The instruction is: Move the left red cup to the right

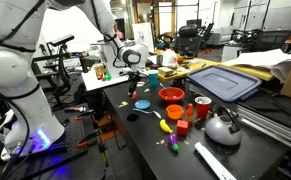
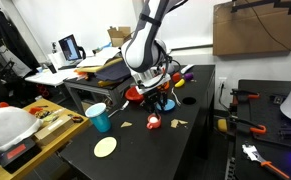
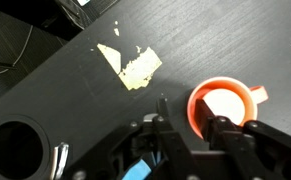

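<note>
Pincer (image 3: 190, 124) released, jaws spread over the left red cup (image 3: 223, 104), which stands on the table (image 3: 75, 90). Cup already let go. By my reading, the lift, the carry right and the set-down are all done.

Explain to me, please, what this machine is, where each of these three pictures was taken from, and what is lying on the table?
The white machine is a robot arm that ends in a two-fingered pincer. Two pictures come from cameras standing away from the robot, at different spots. The third comes from a camera on the wrist looking down, so the pincer's fingers show along its bottom edge. On the black table you can see a wide red bowl, a taller red cup, a metal kettle and a small blue disc. The wrist view adds a little red cup and a pale scrap. The pincer is open and holds nothing; it hangs over the table close by the little red cup.
</note>
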You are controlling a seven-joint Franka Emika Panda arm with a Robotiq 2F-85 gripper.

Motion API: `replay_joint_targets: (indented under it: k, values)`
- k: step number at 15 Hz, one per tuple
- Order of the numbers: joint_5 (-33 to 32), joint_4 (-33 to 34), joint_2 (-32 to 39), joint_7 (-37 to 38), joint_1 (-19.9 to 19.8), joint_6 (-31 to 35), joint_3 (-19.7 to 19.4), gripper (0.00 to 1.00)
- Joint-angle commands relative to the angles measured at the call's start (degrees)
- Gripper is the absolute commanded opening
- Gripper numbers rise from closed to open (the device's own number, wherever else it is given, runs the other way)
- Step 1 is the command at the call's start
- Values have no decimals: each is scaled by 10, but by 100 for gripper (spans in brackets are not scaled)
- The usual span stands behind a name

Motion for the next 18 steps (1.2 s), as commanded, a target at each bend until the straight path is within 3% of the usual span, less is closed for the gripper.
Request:
replay_joint_targets:
  k: [1, 5, 6, 18]
  values:
    - [-22, -23, -34, 34, 16, -6, -17, 69]
    - [-35, -39, -64, 64, 20, -6, -19, 97]
    - [-36, -44, -74, 71, 19, -7, -18, 100]
    - [-105, -94, -184, 71, 12, -12, -13, 100]
